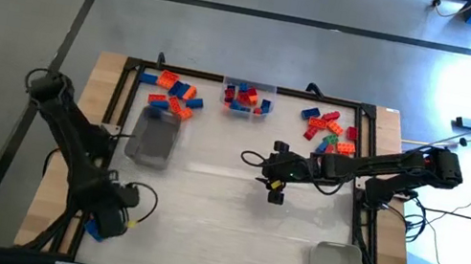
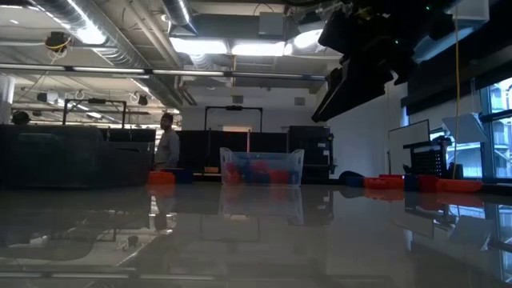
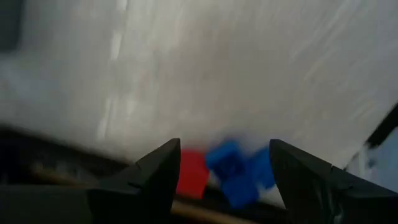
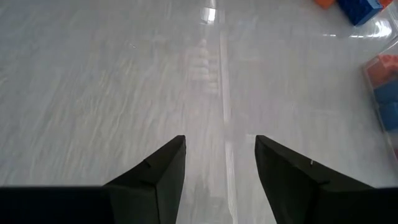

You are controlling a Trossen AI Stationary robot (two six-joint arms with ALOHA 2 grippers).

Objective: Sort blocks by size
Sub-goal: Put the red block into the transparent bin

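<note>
Beyond the claw, fluorescent ceiling lights glow over a dim room. A person stands by dark counters; windows brighten the side.

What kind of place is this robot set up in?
Probably a robotics lab or workshop: exposed ducts and strip lights overhead, dark benches and equipment racks behind the table, and a person standing in the background.

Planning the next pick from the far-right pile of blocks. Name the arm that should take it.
Right, probably. The right gripper hangs open and empty over mid-table, nearer the far-right pile of blocks. The left gripper sits at the near-left corner, open over a few blocks there.
</note>
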